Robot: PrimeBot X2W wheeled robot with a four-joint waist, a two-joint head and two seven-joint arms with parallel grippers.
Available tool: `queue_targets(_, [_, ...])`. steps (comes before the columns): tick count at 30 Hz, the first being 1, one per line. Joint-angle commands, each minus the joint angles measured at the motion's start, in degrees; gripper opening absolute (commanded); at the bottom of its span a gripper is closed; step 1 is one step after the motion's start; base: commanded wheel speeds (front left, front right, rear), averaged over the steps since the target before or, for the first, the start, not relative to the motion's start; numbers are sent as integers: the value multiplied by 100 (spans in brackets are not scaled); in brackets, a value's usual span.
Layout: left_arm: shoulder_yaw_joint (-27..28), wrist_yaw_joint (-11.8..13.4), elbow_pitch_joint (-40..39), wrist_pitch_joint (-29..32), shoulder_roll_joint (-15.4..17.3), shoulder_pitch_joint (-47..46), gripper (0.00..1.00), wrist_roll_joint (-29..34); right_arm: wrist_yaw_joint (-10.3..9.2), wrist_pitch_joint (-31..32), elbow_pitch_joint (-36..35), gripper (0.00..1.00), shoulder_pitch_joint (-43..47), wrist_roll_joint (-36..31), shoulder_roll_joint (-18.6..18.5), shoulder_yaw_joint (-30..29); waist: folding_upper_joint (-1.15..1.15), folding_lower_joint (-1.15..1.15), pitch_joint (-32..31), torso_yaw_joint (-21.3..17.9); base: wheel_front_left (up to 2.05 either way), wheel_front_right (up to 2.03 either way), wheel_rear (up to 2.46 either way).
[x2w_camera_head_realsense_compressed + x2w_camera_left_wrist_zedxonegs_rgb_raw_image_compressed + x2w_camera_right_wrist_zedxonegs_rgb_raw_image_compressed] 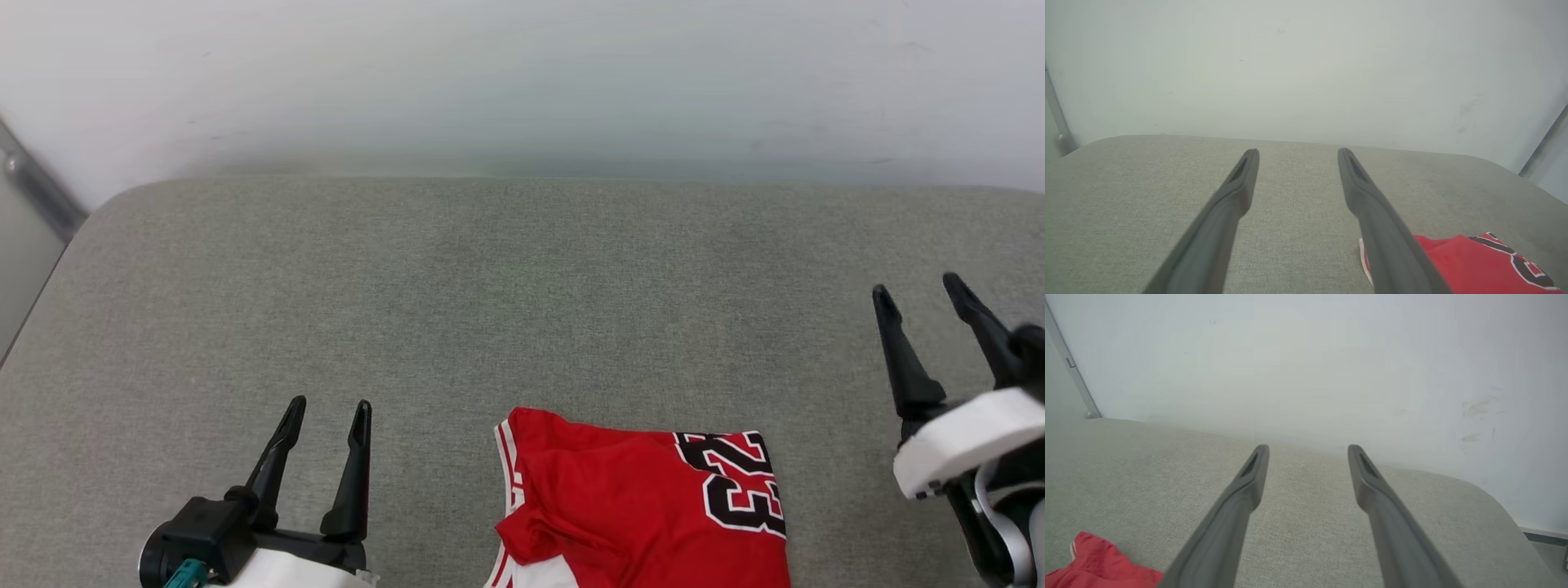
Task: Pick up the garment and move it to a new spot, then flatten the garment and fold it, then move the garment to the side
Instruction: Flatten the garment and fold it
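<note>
Head view: garment [637, 506] lies on the surface [490, 286], between the two tools and touched by neither. It sits right of the left tool [331, 403] and left of the right tool [917, 285], with a gap on each side.

Garment: red jersey knit, smooth, with soft creases. It is bunched into a fold on the side nearest the left tool. Red-and-white striped trim runs down that edge, with a white patch at the low corner. Black digits with white outlines lie sideways at the end nearer the right tool. The frame bottom cuts off its near part.

Surface: grey woven fabric, padded look, rounded corners, matte. A pale, smooth, lightly scuffed wall [522, 82] stands beyond the tool tips.

Both tools have two long, dark, tapering fingers [351, 474], matte, with a slot near each tip. Both are spread wide with nothing between them. The right tool has a white cuff behind it.

Left wrist view: the garment [1453, 261] is low, off the left tool's [1298, 151] right finger and partly hidden behind it.

Right wrist view: a red corner of the garment [1098, 563] is low, off the right tool's [1308, 448] left finger.
</note>
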Motion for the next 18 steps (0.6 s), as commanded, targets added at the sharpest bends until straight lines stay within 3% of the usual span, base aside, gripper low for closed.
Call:
queue_targets(1, [-12,-9,-29,-13,-12,31,100,-12,-2,-166,-54,100,181,34,39,-73,0,0,-7,-17,0,0,0])
queue_targets(11, [27,-10,-326,-13,-98,239,100,5,-2,-789,-152,100,988,92,494,-283,0,0,-94,-65,0,0,0])
queue_targets(18, [75,-9,-589,-13,-131,267,100,-13,-2,-769,-103,100,1128,-213,530,-230,0,0,-94,-70,0,0,0])
